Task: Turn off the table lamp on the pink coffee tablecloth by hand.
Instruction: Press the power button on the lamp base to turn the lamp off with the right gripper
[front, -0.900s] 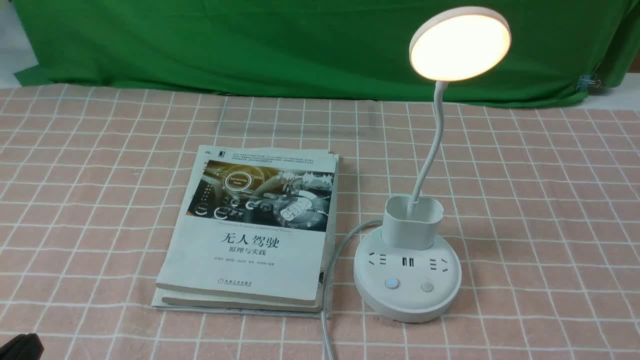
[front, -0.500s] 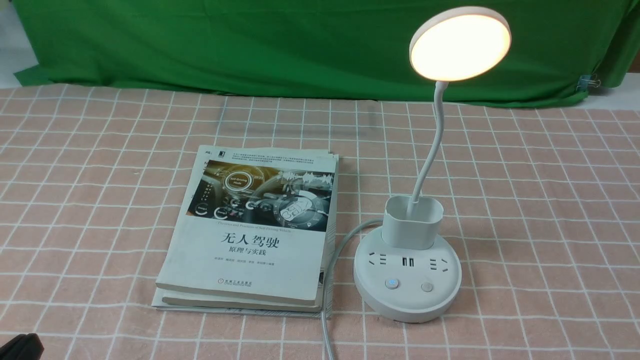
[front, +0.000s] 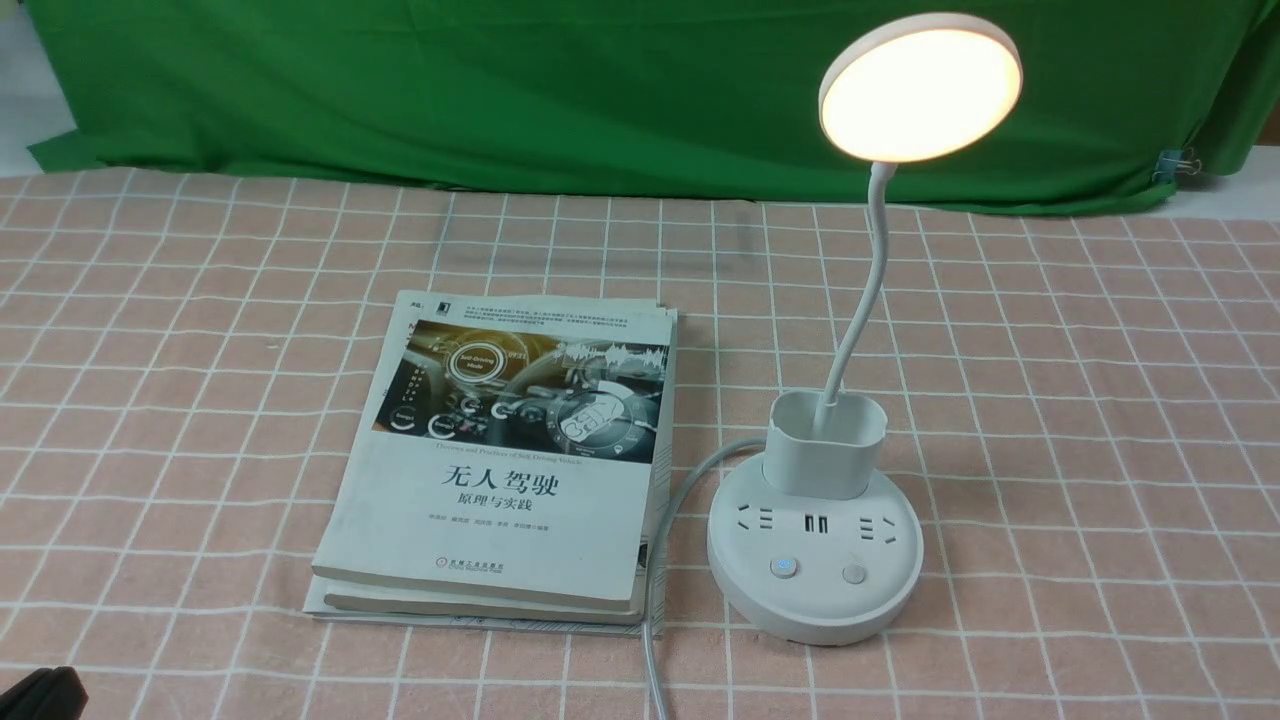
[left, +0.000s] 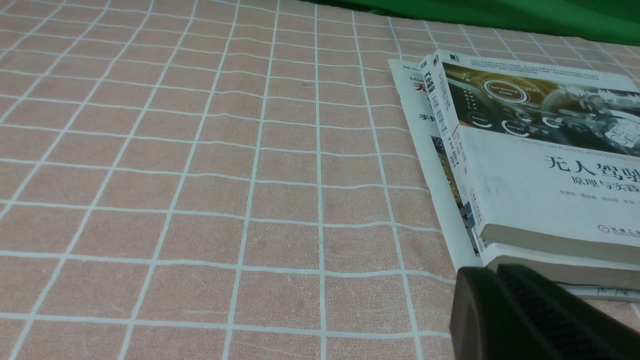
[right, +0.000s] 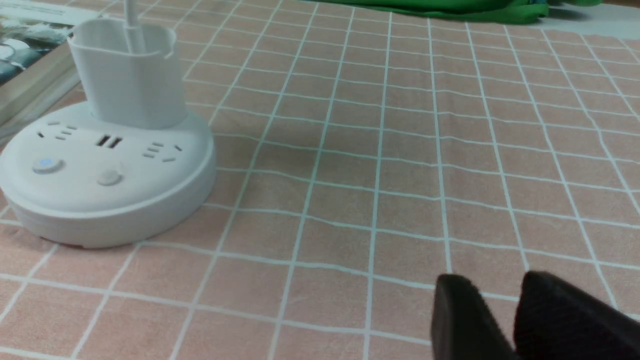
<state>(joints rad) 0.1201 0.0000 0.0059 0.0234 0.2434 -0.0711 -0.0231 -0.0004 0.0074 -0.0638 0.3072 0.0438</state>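
Note:
The white table lamp stands on the pink coffee tablecloth (front: 1100, 400), right of centre. Its disc head (front: 920, 88) glows warm. The thin neck rises from the cup holder (front: 826, 445) on the round base (front: 815, 610). The base has two buttons: the left one (front: 784, 568) glows blue, the right one (front: 853, 574) is plain. The right wrist view shows the base (right: 150, 200) and both buttons well away from my right gripper (right: 495, 287), whose jaws stand slightly apart, empty. My left gripper (left: 500, 272) is shut and empty, raised at the front left, away from the books. Only a black edge of it (front: 40, 693) shows in the front view.
A stack of books (front: 510, 450) lies just left of the lamp base, also in the left wrist view (left: 540, 165). The lamp's grey cord (front: 660, 560) runs between books and base toward the front edge. A green cloth (front: 500, 90) hangs at the back.

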